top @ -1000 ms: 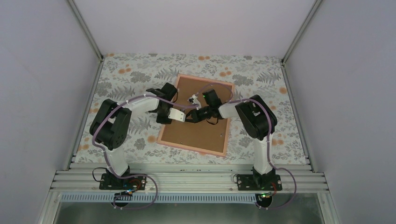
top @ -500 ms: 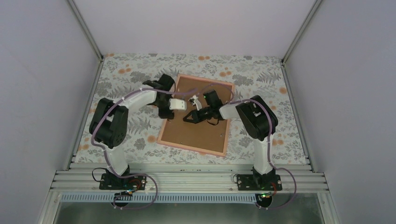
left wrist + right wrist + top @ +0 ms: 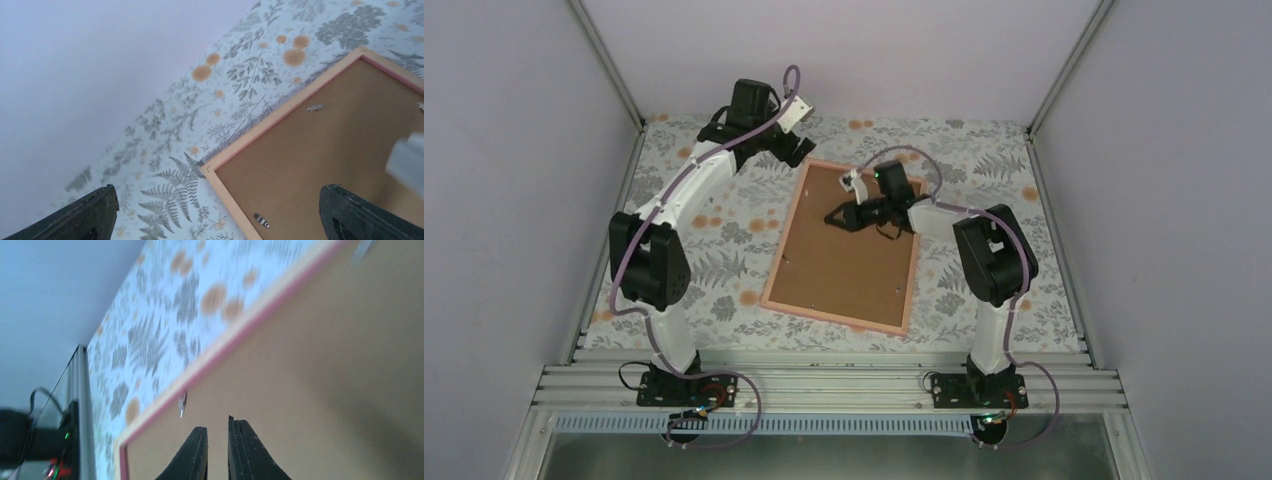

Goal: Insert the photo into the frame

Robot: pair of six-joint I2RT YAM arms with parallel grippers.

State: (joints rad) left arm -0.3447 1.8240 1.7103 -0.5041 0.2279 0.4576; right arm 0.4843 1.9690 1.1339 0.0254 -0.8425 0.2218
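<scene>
The pink frame (image 3: 834,317) lies flat on the floral cloth with a brown backing board (image 3: 844,265) filling it; the photo is hidden. My left gripper (image 3: 792,150) hangs high beyond the frame's far left corner, jaws wide open and empty; in the left wrist view the gripper (image 3: 217,197) looks down on that frame corner (image 3: 212,170). My right gripper (image 3: 830,217) points left, low over the far part of the board. In the right wrist view its fingers (image 3: 218,427) stand a narrow slit apart with only the board (image 3: 325,365) behind them.
Small metal clips (image 3: 260,220) (image 3: 182,405) sit along the frame's inner edge. Grey walls with metal posts (image 3: 609,65) close in the table on the left, back and right. A metal rail (image 3: 824,385) runs along the near edge.
My left gripper has let go, opened wide and swung up and away from the board to the far left. The right gripper has moved toward the far end of the board and parted slightly.
</scene>
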